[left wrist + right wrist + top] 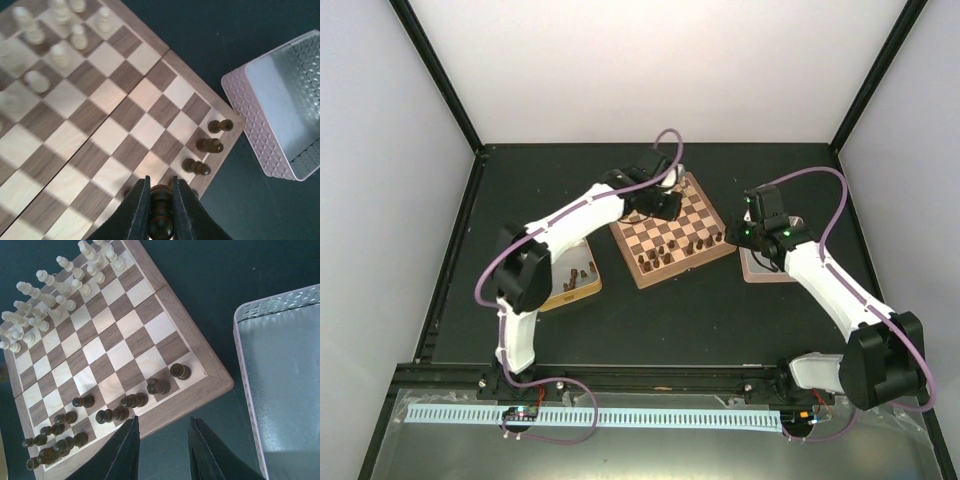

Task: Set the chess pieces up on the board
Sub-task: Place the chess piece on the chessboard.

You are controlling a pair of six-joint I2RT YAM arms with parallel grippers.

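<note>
The board (131, 342) is made of smooth wood with a soft shine. The dark chess pieces (158, 386) are made of glossy wood, and the pale pieces (47, 277) are seen as duller. The tin (255, 125) is made of metal, bumpy outside and shiny inside. The table (210, 280) is covered in matt black. The fingers (125, 450) of the right gripper (163, 419) are made of black matt plastic.

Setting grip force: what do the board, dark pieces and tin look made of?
The board: wood, visible grain, low satin sheen. The dark pieces: probably turned wood, dark stain, glossy highlights suggest varnish. The tin: metal, reflective floor, embossed diamond pattern on the walls; the pinkish outside looks painted.
</note>
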